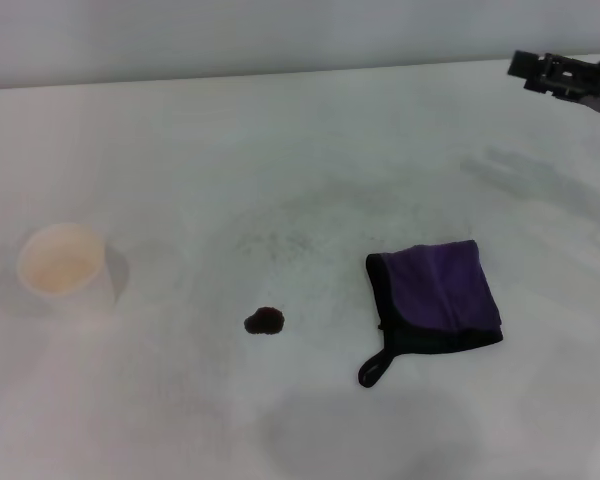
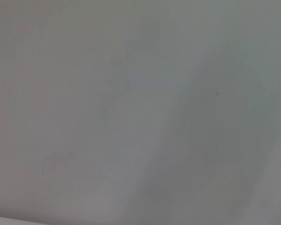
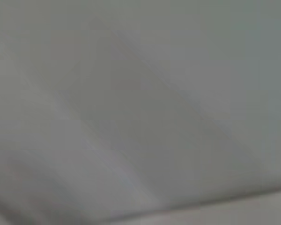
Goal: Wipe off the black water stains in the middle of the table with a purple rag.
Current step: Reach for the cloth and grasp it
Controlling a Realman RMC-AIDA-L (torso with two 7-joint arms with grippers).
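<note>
Nearest us, lower centre, the purple rag [image 1: 440, 297] lay folded on the table [image 1: 310, 150], the black water stains [image 1: 265, 321] just left of it. A cup [image 1: 62, 264] stood far left. At upper right hovered our right gripper [image 1: 565, 75].

Folded purple rag [image 1: 438, 297] beside black water stains [image 1: 265, 321]

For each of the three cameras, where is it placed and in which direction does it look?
Head view: high on the robot, looking forward and down at the table, purple rag, black water stains and paper cup; right gripper at far right.
Left wrist view: only blank pale surface.
Right wrist view: likewise.
Shared: apparently only that pale surface.
</note>
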